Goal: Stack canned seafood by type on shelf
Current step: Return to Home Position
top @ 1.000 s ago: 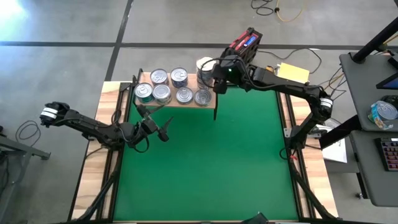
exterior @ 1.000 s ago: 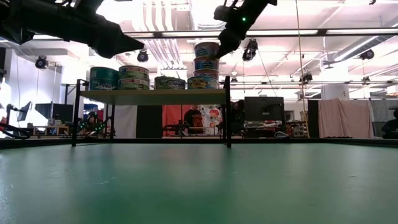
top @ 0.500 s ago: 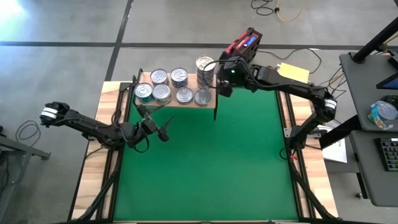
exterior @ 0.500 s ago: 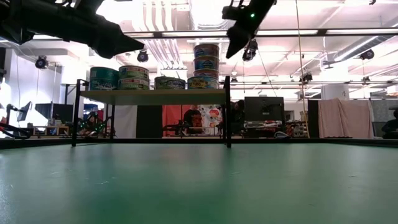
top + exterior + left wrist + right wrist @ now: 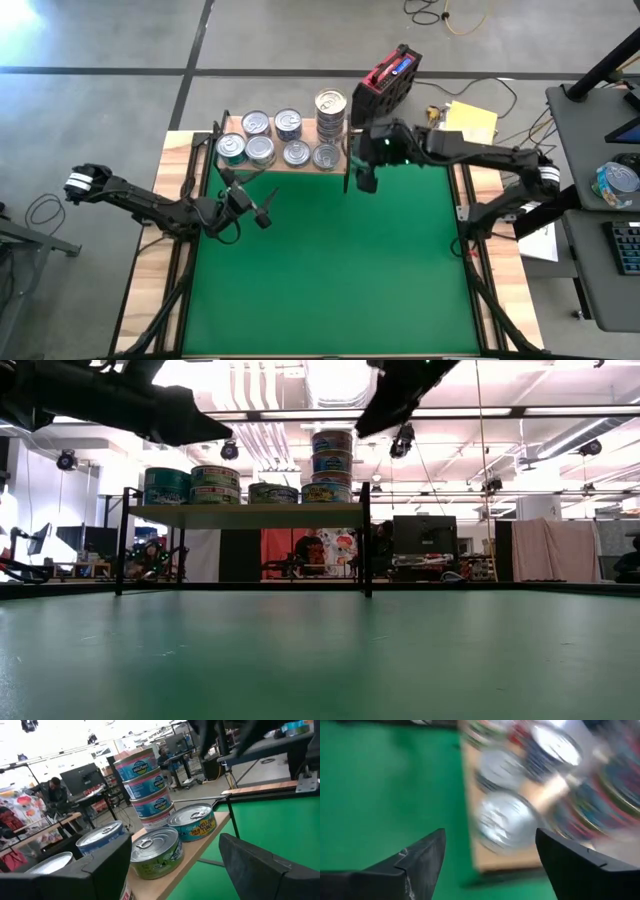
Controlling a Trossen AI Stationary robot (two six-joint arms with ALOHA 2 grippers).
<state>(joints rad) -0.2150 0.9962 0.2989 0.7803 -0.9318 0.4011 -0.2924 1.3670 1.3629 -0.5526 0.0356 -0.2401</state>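
Four-high stack [image 5: 330, 104]: blue-labelled tins, upright at the right-hand back corner of the shelf [image 5: 278, 166], standing free with nothing touching it.
Other tins [image 5: 261, 150]: six tops showing from above, in two rows along the board; teal-sided one [image 5: 232, 148] at the left end.
Tins off the shelf: none in view.
Right gripper [image 5: 366, 181]: released, fingers spread with nothing between them, hanging above the green mat [image 5: 330, 280] just beside the shelf's right end.
Left gripper [image 5: 263, 208]: likewise slack and empty, over the mat in front of the shelf's left half, near the board but apart from it.
Key relation: tall stack to the left of the right gripper and farther back, long axis vertical; right arm much the nearer of the two.
Step, as judged: sorting apparently complete, with only the retreat to rest remaining.
Demand of the coming move: probably a pull-back toward the right arm's own side, away from the stack, without any sweep across the board.
Risk: narrow pile at a corner, likely to topple from a brushing finger or wrist.
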